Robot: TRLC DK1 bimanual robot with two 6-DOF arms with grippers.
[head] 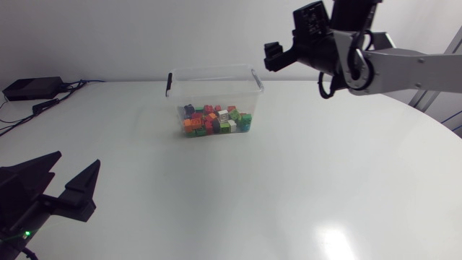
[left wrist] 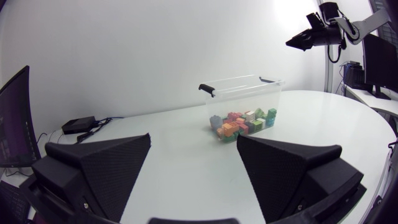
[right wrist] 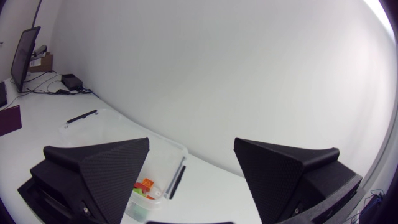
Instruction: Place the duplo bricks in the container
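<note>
A clear plastic container [head: 213, 71] with black handles stands at the back middle of the white table. Several coloured duplo bricks [head: 215, 120] lie inside it. My right gripper [head: 271, 58] hangs high in the air, above and just right of the container. In the right wrist view the right gripper [right wrist: 191, 149] is open with nothing between its fingers, and the container [right wrist: 161, 140] and bricks [right wrist: 146, 186] show below it. My left gripper [head: 78, 159] hangs open and empty near the front left. From the left gripper [left wrist: 194, 143] the container [left wrist: 249, 99] stands well ahead.
A black box [head: 29, 88] with cables lies at the back left of the table, also visible as a black box [left wrist: 78, 124] ahead of my left gripper. I see no loose bricks on the tabletop [head: 289, 180].
</note>
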